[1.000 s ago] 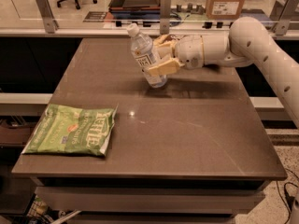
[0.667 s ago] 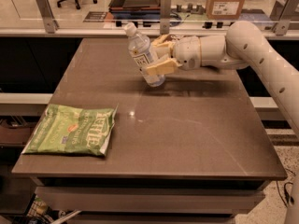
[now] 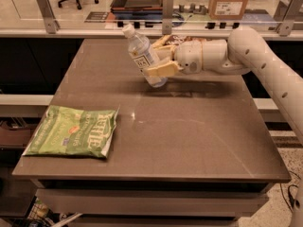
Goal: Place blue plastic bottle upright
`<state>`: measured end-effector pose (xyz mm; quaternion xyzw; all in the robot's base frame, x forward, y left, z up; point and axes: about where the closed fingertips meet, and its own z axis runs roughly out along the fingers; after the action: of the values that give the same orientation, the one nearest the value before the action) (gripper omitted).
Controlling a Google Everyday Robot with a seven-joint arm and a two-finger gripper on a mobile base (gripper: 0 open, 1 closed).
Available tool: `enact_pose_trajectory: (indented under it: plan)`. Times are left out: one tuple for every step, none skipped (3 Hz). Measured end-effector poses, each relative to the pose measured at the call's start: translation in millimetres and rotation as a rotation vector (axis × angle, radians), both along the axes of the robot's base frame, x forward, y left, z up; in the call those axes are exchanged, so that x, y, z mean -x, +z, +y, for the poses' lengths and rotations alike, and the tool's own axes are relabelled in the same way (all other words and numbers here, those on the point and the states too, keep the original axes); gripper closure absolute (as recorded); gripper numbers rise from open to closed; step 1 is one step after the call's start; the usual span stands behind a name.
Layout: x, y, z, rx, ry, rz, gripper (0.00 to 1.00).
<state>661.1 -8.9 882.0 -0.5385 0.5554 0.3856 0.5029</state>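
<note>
The blue plastic bottle [image 3: 143, 56] is gripped tilted in the end effector [image 3: 159, 56], so it'd probably be toppled onto the worktop [image 3: 189, 126] below if released unstraightened.

Table [image 3: 189, 141] with green bag [image 3: 73, 132]; jaws above

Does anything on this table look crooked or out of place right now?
The blue plastic bottle leans, cap toward the far left, held in the gripper at the table's far side. The green snack bag lies flat; nothing spilled.
</note>
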Motion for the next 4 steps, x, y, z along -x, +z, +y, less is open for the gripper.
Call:
enact_pose_trajectory:
  plan:
    - [0.0,0.2,0.1,0.0,0.0,0.0,1.0]
    - [0.0,0.4,0.1,0.0,0.0,0.0,1.0]
    - [0.0,0.4,0.3,-0.001,0.0,0.0,1.0]
    - [0.1,0.5,0.3,-0.001,0.0,0.0,1.0]
